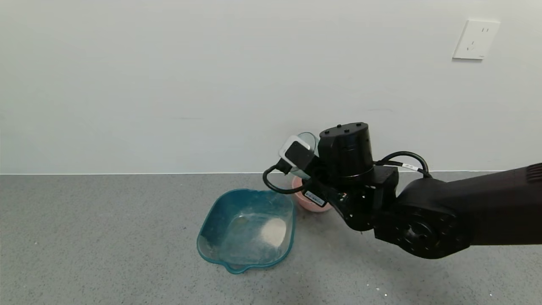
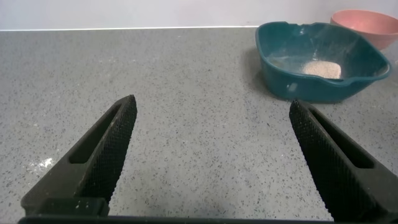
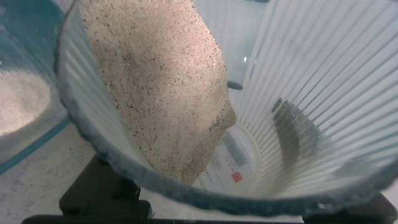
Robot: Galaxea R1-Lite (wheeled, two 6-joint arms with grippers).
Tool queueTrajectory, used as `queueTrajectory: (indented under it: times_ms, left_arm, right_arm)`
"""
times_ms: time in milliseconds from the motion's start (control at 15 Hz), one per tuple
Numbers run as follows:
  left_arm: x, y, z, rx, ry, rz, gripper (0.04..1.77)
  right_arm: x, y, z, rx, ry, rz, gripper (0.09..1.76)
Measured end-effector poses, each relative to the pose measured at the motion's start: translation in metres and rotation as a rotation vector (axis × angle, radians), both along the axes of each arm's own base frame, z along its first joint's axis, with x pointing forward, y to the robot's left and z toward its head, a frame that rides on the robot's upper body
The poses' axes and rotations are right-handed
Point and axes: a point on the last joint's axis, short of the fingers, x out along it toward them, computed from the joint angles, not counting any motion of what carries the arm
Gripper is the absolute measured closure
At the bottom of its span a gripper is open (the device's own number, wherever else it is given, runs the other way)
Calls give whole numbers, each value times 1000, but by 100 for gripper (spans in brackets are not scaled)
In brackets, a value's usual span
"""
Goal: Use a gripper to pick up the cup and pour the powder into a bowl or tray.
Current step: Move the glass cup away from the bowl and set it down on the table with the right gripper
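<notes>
A: The small translucent pale blue-green ribbed cup point(image 1: 308, 146) is up in the air, tilted, above the far right corner of the large teal translucent squarish plastic tray point(image 1: 211, 226), with the round pink bowl point(image 1: 305, 201) just behind that tray.

B: What holds it?

A: The right black claw point(image 1: 305, 159), with a white-cased camera mounted on it, pinches the cup. A black cable point(image 1: 277, 184) loops beneath it.

B: And the powder?

A: In the right wrist view, beige speckled powder point(image 3: 155, 81) lies banked along the cup's ribbed wall point(image 3: 317, 81), reaching toward the rim point(image 3: 93, 143). A second pale heap point(image 1: 273, 232) already sits inside the tray, on its dusty floor near the right wall.

B: Where does the tray sit?

A: On the grey speckled desk point(image 1: 106, 237), close to the white wall point(image 1: 169, 84), which carries a white socket point(image 1: 475, 39) at the upper right.

B: The other arm?

A: The left claw point(image 2: 211, 155) is held level above the desk well away from the tray, its two black ridged fingers point(image 2: 109, 149) spread wide with nothing between them.
</notes>
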Motion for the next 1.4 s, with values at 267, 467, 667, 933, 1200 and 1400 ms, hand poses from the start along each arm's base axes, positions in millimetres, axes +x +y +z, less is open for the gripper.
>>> queueTrajectory:
  times_ms: [267, 467, 667, 933, 1200, 1400]
  left_arm:
    - [0, 0, 0, 0, 0, 0, 5]
    - [0, 0, 0, 0, 0, 0, 5]
    - [0, 0, 0, 0, 0, 0, 5]
    - [0, 0, 0, 0, 0, 0, 5]
    - [0, 0, 0, 0, 0, 0, 5]
    - [0, 0, 0, 0, 0, 0, 5]
  right_arm:
    - [-7, -24, 12, 215, 41, -90, 50]
    - [-18, -48, 12, 360, 78, -164, 50]
    - [-38, -70, 9, 516, 125, -218, 50]
    - [-58, -96, 4, 739, 162, -315, 50]
    - [-68, -116, -7, 837, 183, -387, 50]
    - [-66, -127, -20, 896, 181, -377, 50]
